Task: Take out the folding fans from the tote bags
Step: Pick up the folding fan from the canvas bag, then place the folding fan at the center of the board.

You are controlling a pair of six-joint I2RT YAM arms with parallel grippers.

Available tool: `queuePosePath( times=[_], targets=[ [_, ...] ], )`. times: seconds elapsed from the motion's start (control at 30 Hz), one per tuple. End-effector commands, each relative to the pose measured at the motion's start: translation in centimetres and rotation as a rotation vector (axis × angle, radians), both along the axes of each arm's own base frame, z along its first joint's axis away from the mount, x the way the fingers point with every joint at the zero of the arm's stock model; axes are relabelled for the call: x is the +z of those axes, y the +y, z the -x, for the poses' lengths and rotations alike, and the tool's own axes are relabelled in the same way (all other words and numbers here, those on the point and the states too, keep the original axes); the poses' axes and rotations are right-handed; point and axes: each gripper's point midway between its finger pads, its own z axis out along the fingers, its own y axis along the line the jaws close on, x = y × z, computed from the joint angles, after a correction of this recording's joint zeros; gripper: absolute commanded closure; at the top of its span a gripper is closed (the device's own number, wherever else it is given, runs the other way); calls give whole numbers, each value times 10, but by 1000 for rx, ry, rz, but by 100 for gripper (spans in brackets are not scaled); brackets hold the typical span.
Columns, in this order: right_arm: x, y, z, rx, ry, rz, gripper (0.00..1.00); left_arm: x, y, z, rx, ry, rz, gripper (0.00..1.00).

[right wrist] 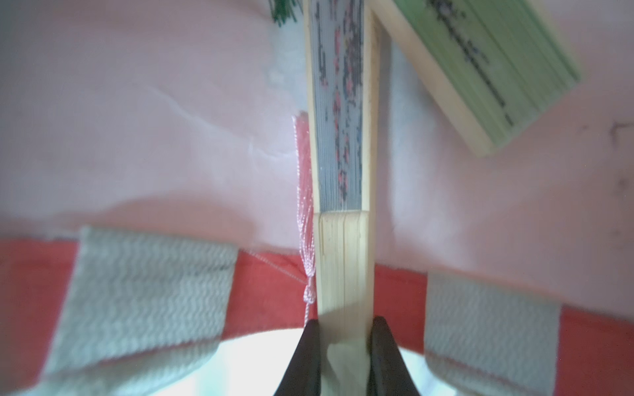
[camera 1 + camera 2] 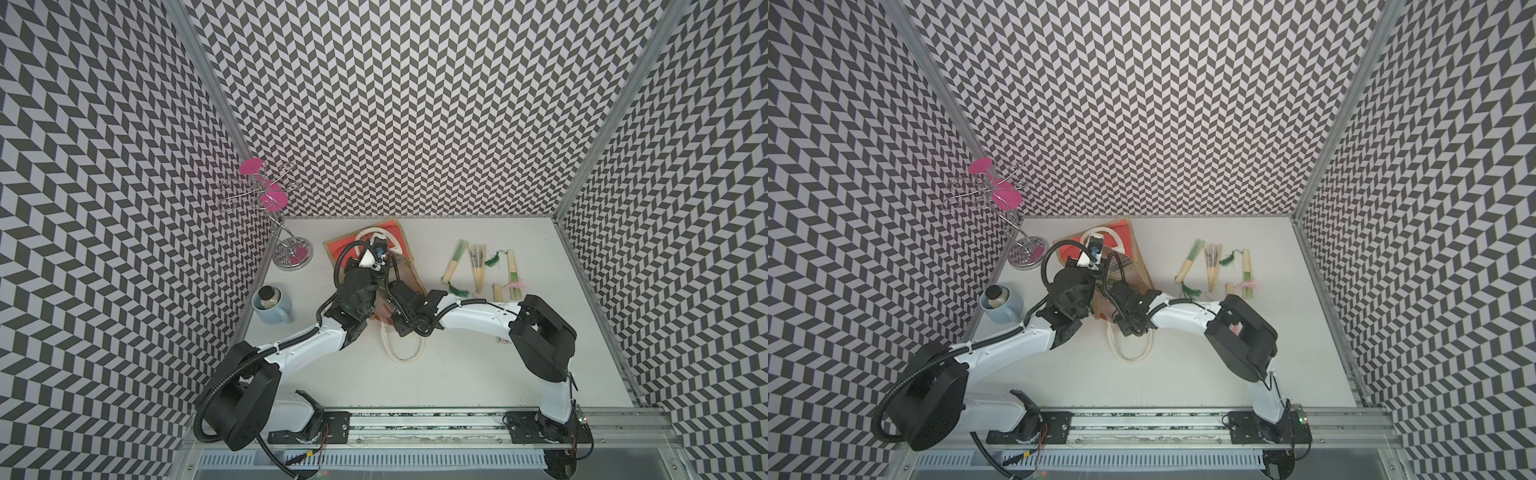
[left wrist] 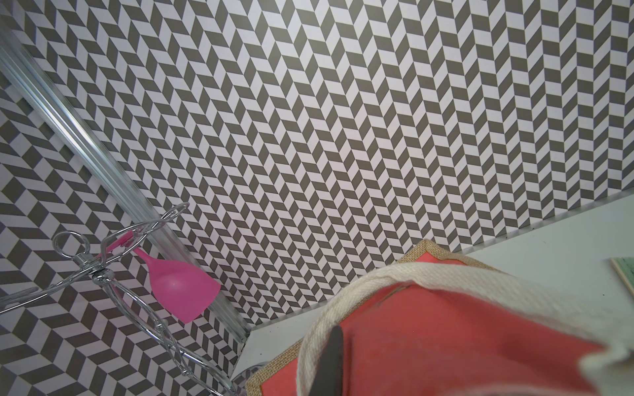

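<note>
Partly hidden inside tote bag, right tool clamps a fan; left tool, cropped, is together.

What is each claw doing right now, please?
Left claw: closed at the bag's handle; what it pinches cannot be told.
Right claw: closed on a fan inside the bag.

tote bag: cream handle draped across | pink glass: hanging on wire rack
</note>
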Motion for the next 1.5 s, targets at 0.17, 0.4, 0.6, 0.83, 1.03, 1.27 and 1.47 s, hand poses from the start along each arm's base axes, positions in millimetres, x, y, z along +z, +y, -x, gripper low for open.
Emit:
queuePosePath(
  times=[0.17,0.4,0.6,0.83,1.03,1.27,1.47],
  targets=[
    [59,5,18,89,16,-143,100,-5,-1,-3,9,11,-2,100],
    [71,-17,37,101,74,-168,100,-2,5,-10,43,16,13,100],
    [77,-53,56,51,113,-169,100,0,14,-15,62,12,16,100],
    [78,-111,78,-89,182,-263,100,-1,28,-21,89,11,23,100],
    [69,-161,78,-237,180,-309,100,-5,36,-25,106,22,28,100],
    [53,-197,64,-408,166,-312,100,-5,33,-19,67,-2,7,100],
    [23,-216,56,-536,220,-246,100,4,26,-3,-20,-60,-30,100]
  ],
)
